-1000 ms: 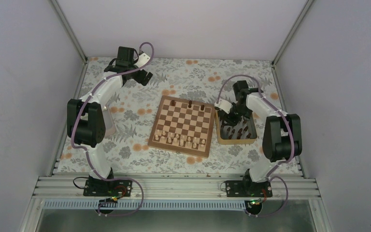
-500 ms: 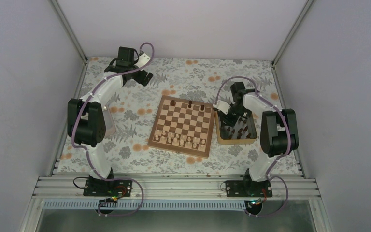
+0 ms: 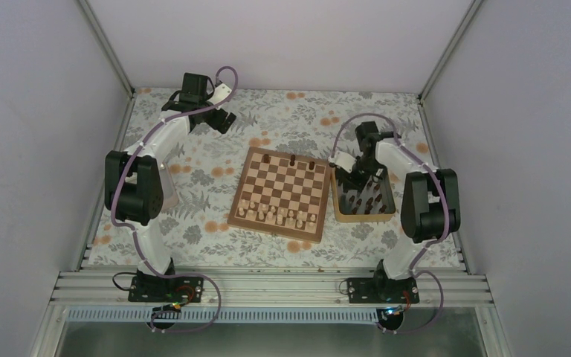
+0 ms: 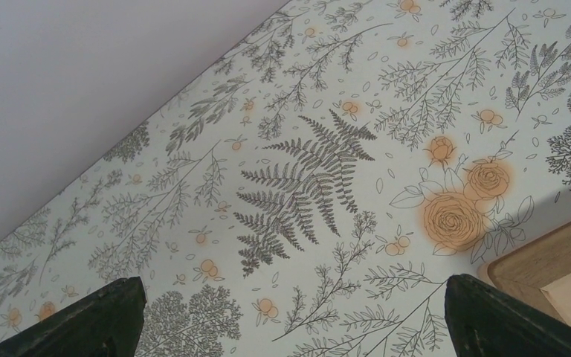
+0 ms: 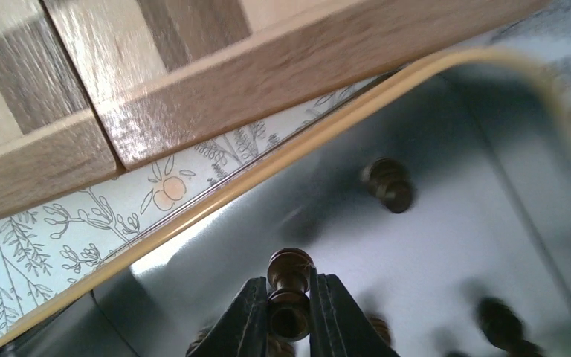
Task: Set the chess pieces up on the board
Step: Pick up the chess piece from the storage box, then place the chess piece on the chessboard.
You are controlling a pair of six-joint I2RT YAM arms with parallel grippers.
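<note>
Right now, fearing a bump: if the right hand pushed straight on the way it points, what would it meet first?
Likely the dark floor of the tray, just beyond the chess piece the right hand grips; the board lies farther off. Depth is unclear.

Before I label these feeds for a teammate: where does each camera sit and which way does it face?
Top external: above and behind, looking down on floral tablecloth, square chequered wooden chessboard and tan-rimmed dark tray; left arm and right arm whole.
Left wrist: on the left arm, facing tablecloth; left gripper open, fingertips at the bottom corners.
Right wrist: on the right arm, looking into the tray; right gripper shut on a dark brown wooden chess piece.
Shared: top and right wrist both show chessboard and tray.
</note>
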